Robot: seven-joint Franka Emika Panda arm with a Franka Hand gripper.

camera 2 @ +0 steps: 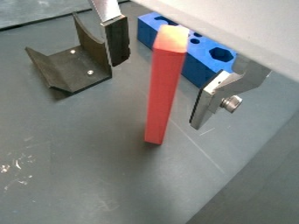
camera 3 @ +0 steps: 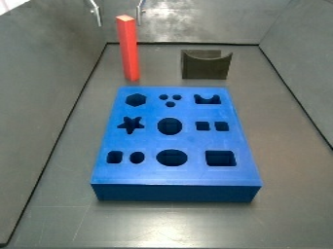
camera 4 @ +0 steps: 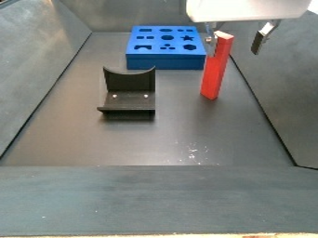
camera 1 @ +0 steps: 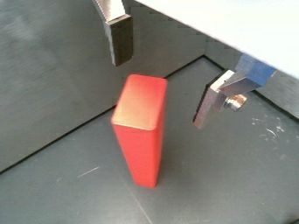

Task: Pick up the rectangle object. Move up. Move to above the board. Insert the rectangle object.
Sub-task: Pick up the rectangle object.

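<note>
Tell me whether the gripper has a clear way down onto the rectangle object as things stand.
Probably yes. The gripper hangs open above the upright rectangle object, one finger to each side of its top, nothing between them. The board and the fixture stand apart from it.

red-orange rectangle object [camera 3: 128,46], bright blue board [camera 3: 176,180] — silver-fingered claw [camera 2: 163,66]

We see the pincer [camera 2: 158,66] above the smooth, matt, plastic-looking rectangle object [camera 2: 163,86], its fingers [camera 2: 214,101] brushed silver metal. The board [camera 3: 173,143] looks like matt blue plastic, the floor [camera 4: 174,130] dull dark grey with faint scuffs.
</note>
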